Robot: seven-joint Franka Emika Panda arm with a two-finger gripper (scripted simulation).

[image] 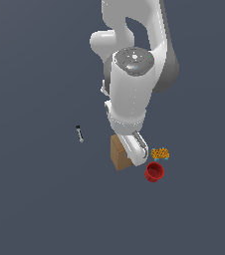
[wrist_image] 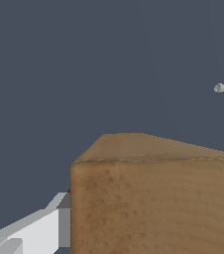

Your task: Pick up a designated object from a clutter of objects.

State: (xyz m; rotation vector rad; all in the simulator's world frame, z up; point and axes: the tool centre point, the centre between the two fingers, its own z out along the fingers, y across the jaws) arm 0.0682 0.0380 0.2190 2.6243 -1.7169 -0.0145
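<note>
The tan box (image: 118, 153) sits right at the fingers (wrist_image: 59, 218), one finger against its side, though I cannot tell whether they grip it

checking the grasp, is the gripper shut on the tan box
Cannot tell: the gripper is down at the tan box, but only one finger shows.

sim scene, flat featureless slate-grey floor (image: 30, 199) (no walls, no furniture), textured objects
</note>
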